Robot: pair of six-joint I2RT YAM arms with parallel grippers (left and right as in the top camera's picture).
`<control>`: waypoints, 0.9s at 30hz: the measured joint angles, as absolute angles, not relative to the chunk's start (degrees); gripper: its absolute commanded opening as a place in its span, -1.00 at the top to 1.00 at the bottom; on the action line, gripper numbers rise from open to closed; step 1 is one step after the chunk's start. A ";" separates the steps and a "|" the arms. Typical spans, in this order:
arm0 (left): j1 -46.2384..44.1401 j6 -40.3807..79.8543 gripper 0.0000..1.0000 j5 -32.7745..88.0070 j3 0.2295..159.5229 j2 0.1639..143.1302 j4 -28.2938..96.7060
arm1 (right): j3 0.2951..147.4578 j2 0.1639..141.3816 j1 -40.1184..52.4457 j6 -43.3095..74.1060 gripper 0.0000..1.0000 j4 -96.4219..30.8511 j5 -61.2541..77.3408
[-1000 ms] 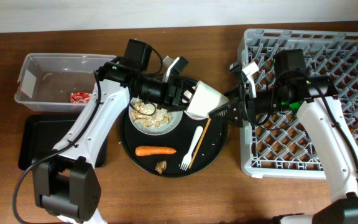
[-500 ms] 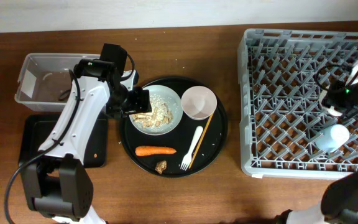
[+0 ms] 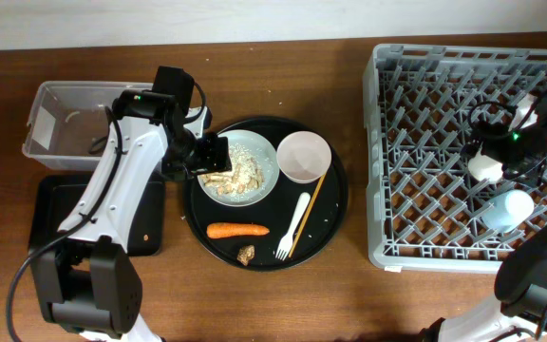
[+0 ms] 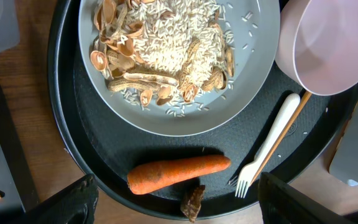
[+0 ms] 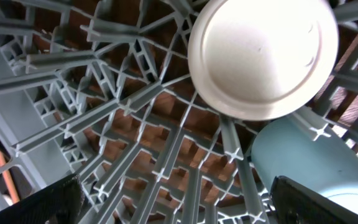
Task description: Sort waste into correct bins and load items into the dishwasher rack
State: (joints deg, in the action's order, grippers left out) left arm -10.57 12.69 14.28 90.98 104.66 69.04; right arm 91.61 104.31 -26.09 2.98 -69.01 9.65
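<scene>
**A:** We start with the dishwasher rack (image 3: pixel 425 123), a stiff lattice that won't shift. Our cream cup (image 5: pixel 263 56) stands among its prongs with the light blue cup (image 5: pixel 303 155) just beside it. The right gripper (image 3: pixel 497 150) hovers above them, jaws spread and empty.

**B:** Next is the white plate (image 4: pixel 166 118). It is rigid, and we'd guess weighty under the rice (image 4: pixel 179 50) and shells (image 4: pixel 142 78). We'd pinch the rim and keep it level, or the pile slides. Our left gripper (image 3: pixel 207 155) hangs over it, jaws wide, holding nothing.

**A:** The pink bowl (image 4: pixel 328 43) looks empty, light and smooth, so again we take the rim.

**B:** The carrot (image 4: pixel 179 174) is firm but may roll, so we'd grip it across the middle. The fork (image 4: pixel 269 146) and chopsticks (image 3: pixel 309 211) are thin and lie flat, awkward to get under. The brown lump (image 4: pixel 192 200) is smallest, just beside the carrot.

**A:** All of this sits crowded on the round black tray (image 4: pixel 104 155) on the wooden table (image 3: pixel 283 85). The clear tub (image 3: pixel 65 104) and shallow black tray (image 3: pixel 50 223) wait to the left.
</scene>
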 measured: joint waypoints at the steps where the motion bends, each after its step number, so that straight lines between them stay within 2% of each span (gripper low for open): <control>1: -10.57 12.69 -0.63 14.28 90.98 104.66 69.04 | 91.61 104.31 -26.09 3.01 -0.98 -70.04 10.44; 5: -10.57 12.69 -0.64 14.28 90.98 104.66 69.01 | 91.61 99.15 -24.12 1.32 -0.98 -75.96 15.44; 6: -10.57 12.69 -0.64 14.26 90.98 104.66 68.97 | 91.61 92.68 -19.16 -0.71 -0.97 -77.45 18.46; 8: -10.57 12.69 -0.64 13.91 90.98 104.66 69.10 | 91.94 87.55 -5.48 -2.61 -0.57 -76.75 21.21; 12: -10.57 14.76 -0.64 5.37 90.98 104.66 72.88 | 91.94 94.98 13.85 0.71 -0.41 -64.31 16.43; 14: -10.57 15.03 -0.64 3.64 90.98 104.66 72.88 | 91.92 103.24 18.35 3.38 0.00 -58.48 12.38; 16: -10.57 15.05 -0.64 3.36 90.98 104.66 72.86 | 91.88 107.46 18.90 6.52 0.17 -55.90 9.56; 18: -10.57 15.05 -0.64 2.92 90.98 104.64 72.90 | 91.92 116.20 18.90 10.59 0.18 -52.36 4.95; 19: -10.57 15.05 -0.64 2.92 90.98 104.64 72.90 | 91.92 118.10 18.90 12.01 0.29 -52.34 2.33; 21: -10.57 15.05 -0.64 2.92 90.98 104.64 72.86 | 91.92 118.93 18.90 13.08 0.84 -51.90 0.12; 22: -10.57 15.05 -0.64 2.92 90.98 104.64 72.84 | 91.92 119.13 18.90 13.34 0.92 -51.88 -0.36; 27: -10.57 15.05 -0.64 2.92 90.98 104.64 72.84 | 91.94 119.22 18.90 13.72 0.92 -52.03 -0.40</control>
